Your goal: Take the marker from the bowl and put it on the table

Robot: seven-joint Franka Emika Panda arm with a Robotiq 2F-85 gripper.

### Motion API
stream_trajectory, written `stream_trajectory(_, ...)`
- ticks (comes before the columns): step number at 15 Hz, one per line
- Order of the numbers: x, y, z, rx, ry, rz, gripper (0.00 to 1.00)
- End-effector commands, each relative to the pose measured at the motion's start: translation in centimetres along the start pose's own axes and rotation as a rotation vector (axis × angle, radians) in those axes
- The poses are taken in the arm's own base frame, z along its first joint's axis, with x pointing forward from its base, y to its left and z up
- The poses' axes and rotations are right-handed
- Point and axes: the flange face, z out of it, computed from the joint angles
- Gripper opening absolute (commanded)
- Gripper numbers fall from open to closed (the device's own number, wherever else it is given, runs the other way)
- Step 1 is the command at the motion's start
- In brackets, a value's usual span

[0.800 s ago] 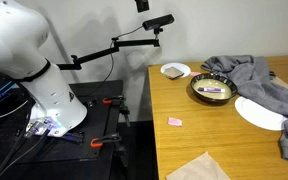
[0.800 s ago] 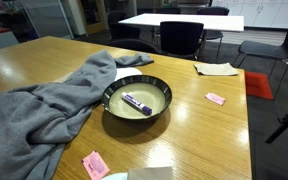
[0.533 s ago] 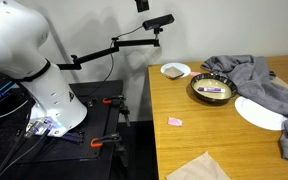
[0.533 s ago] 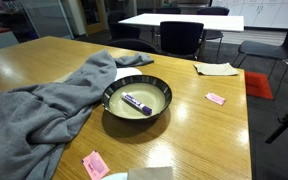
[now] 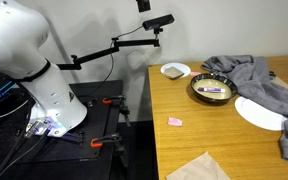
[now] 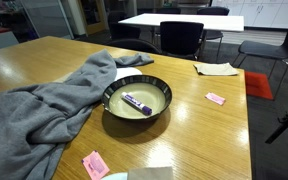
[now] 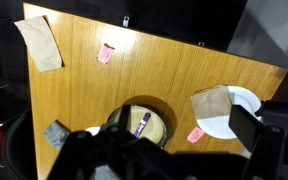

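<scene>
The bowl [image 5: 213,90], dark-rimmed with a pale tan inside, stands on the wooden table [image 5: 199,140]. It shows in both exterior views [image 6: 137,97] and in the wrist view [image 7: 144,122]. The purple marker [image 6: 136,101] lies flat inside the bowl, as also seen in an exterior view [image 5: 214,91] and the wrist view [image 7: 141,122]. My gripper [image 7: 151,132] shows in the wrist view, as dark blurred shapes high above the bowl. Its fingers are wide apart and hold nothing.
A grey cloth [image 6: 44,105] lies against the bowl. A small white plate [image 5: 174,70] holding brown paper, a flat white plate [image 5: 259,112], pink pieces [image 6: 215,98] [image 6: 94,165] and tan paper [image 5: 199,168] lie on the table. Chairs [image 6: 179,38] stand beyond it.
</scene>
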Motion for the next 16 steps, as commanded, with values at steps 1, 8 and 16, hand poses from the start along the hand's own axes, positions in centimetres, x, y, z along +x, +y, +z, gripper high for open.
stream_trajectory(1,2.1,1.5,0.7,-0.002,0.035,0.058,1.00)
stream_trajectory(8,8.1,6.4,3.8,0.091,0.117,0.179,1.00)
stream_trajectory(16,16.8,11.1,10.0,0.181,0.120,0.298,1.00)
